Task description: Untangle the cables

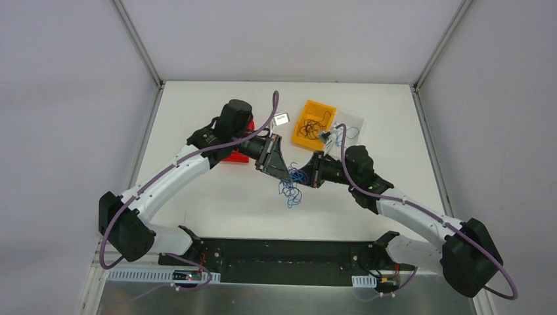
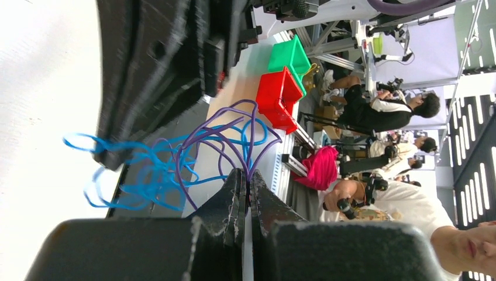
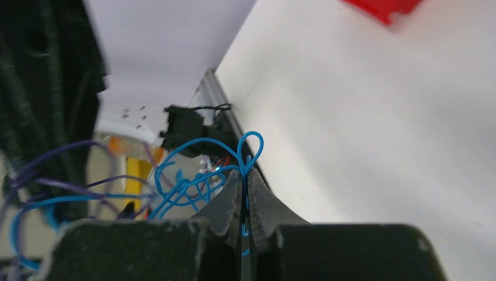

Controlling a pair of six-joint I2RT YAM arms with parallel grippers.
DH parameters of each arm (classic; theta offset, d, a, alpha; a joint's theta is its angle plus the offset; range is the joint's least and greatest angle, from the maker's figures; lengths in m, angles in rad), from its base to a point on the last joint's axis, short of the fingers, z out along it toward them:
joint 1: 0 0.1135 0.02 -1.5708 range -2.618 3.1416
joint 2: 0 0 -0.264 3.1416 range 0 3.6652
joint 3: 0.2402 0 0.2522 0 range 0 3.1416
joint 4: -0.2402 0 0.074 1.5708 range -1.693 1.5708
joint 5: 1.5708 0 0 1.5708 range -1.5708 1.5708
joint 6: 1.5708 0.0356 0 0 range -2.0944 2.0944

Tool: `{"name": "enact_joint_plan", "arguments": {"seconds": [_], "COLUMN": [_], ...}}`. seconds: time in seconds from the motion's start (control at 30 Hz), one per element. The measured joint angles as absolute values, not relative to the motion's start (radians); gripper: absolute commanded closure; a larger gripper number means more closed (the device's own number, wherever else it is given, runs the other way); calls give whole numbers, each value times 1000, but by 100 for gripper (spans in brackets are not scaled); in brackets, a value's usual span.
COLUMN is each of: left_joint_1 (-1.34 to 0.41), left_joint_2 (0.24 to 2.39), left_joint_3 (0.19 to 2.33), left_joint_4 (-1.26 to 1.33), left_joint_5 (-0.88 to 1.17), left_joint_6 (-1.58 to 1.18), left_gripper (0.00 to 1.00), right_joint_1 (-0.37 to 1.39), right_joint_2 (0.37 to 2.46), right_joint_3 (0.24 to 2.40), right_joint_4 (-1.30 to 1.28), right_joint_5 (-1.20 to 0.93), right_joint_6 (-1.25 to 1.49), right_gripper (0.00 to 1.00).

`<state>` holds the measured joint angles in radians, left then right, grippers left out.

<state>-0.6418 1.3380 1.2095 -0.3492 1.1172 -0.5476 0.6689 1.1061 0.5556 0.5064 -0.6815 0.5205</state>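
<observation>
Your left claw point(image 2: 245, 177) is pinched shut on a few purple strands point(image 2: 248, 164). They fan out from its tips and loop into the blue ones. Your right claw point(image 3: 244, 175) is clamped too, gripping a blue loop point(image 3: 247, 165) that rises just past its tips.

From above, the two claws face each other close together over the middle of the bench point(image 1: 217, 197). The cables point(image 1: 291, 189) sit as one blue-and-purple knot between the claws and spill toward the near side. You cannot tell from here whether the lower strands touch the bench.

Far of the right claw is an orange bin point(image 1: 309, 108) with black cables point(image 1: 314, 126) in it. A pale tray point(image 1: 355, 119) just right of it holds a blue strand. A red bin point(image 1: 231, 157) lies to the left, half hidden behind your left arm.
</observation>
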Motion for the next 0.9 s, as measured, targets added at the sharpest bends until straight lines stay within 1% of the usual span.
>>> {"name": "enact_joint_plan", "arguments": {"seconds": [0.1,0.2,0.4,0.57,0.77,0.9], "left_joint_1": [-638,-613,-455,-360,-330,-318], "left_joint_2": [1312,1275,1171,1140,1117,1059], "left_joint_3": [1209,1209,1169,1128,1127,1127], "left_joint_4": [-350,-350,-348,-399,-541,-659], "left_joint_5": [1100,1087,1060,981,748,461], "left_joint_6": [-540,-538,-543,-533,-470,-429], "left_gripper": [100,100,100,100,100,100], "right_joint_1": [667,624,463,418,378,332], "right_joint_2": [1076,1040,937,884,787,749], "right_joint_3": [556,553,517,510,510,517], "right_joint_4": [388,261,25,-156,-290,-371], "right_joint_5": [-514,-323,-2,186,331,409], "right_joint_6": [510,520,589,644,681,702], "right_gripper": [100,100,100,100,100,100]}}
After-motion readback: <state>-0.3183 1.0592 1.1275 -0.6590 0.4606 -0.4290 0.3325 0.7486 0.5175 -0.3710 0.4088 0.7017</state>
